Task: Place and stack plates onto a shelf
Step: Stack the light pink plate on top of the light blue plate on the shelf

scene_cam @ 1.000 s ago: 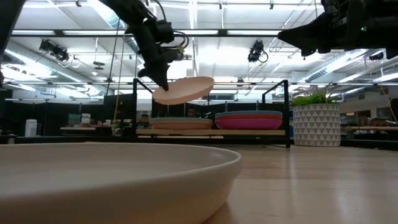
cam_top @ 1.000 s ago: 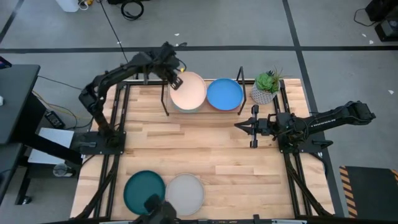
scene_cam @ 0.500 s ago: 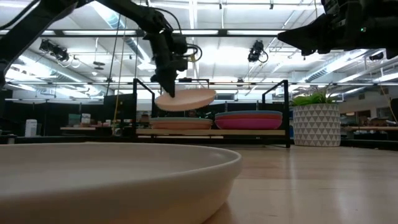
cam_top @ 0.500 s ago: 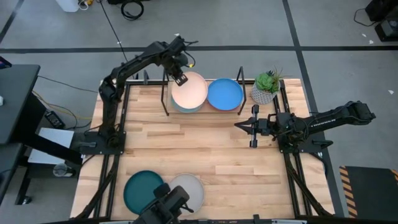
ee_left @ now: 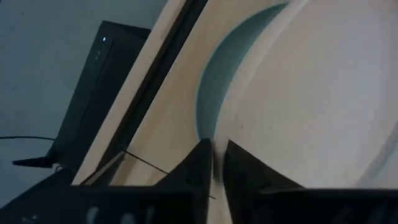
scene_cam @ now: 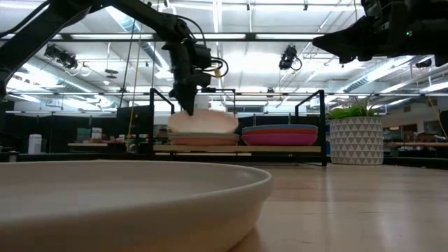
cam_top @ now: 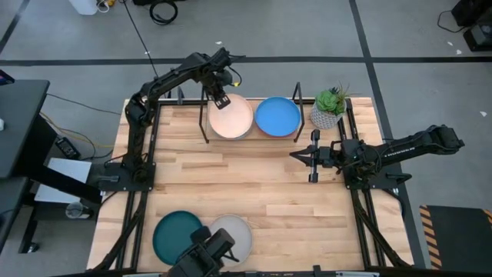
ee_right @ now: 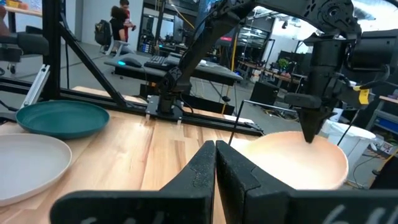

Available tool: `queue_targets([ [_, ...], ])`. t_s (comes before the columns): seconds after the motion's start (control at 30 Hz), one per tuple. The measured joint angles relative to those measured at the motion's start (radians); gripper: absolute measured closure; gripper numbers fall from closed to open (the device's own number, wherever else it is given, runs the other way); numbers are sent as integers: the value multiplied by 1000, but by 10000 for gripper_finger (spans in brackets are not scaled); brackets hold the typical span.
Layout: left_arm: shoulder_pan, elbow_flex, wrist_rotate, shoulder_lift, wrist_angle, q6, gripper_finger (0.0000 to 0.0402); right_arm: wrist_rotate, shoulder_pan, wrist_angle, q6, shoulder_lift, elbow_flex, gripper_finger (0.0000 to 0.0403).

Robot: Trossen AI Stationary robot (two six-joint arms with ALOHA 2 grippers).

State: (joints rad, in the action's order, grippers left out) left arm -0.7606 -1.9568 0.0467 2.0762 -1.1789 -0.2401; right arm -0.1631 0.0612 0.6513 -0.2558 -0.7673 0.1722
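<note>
— Two stacks sit in the shelf [cam_top: 298,98] at 12 o'clock on the table. Which one has the peach plate [cam_top: 233,118]?

— The stack toward 11 o'clock. It lies on top there, tipped a little, its raised edge under the left gripper [cam_top: 222,101].

— And that gripper's fingers [ee_left: 196,169]?

— Pinching the plate's rim at its 10 o'clock edge. The wrist view shows the pale rim caught in the narrow slit between them.

— What tops the other stack?

— The bright blue plate [cam_top: 277,115], just beside the peach one, with a potted plant [cam_top: 329,108] past the shelf's end at 1 o'clock.

— The right gripper [cam_top: 294,155]?

— It hangs toward 3 o'clock, well apart from the shelf, fingers [ee_right: 202,168] pressed together on nothing.

— Any plates off the shelf?

— The dark teal plate [cam_top: 178,235] and the light grey plate [cam_top: 231,237], side by side at 6 to 7 o'clock.
</note>
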Motion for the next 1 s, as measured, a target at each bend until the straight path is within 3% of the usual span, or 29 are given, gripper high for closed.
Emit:
queue_targets([
  [0.3, 7, -8, -27, -3, 43, -38, 272, 0, 0, -3, 11, 0, 0, 383],
  [0.47, 71, -19, 38, -52, -13, -188, 267, 0, 0, -3, 11, 0, 0, 383],
  [0.63, 232, 19, 71, -81, -71, -309, 279, 0, 0, -3, 11, 0, 0, 383],
  [0.9, 388, 171, -192, -85, 127, -269, 292, 1, 0, -3, 21, 0, 0, 383],
  [1.0, 387, 224, -208, -85, 181, -260, 292, 1, 0, -3, 28, 0, 0, 383],
])
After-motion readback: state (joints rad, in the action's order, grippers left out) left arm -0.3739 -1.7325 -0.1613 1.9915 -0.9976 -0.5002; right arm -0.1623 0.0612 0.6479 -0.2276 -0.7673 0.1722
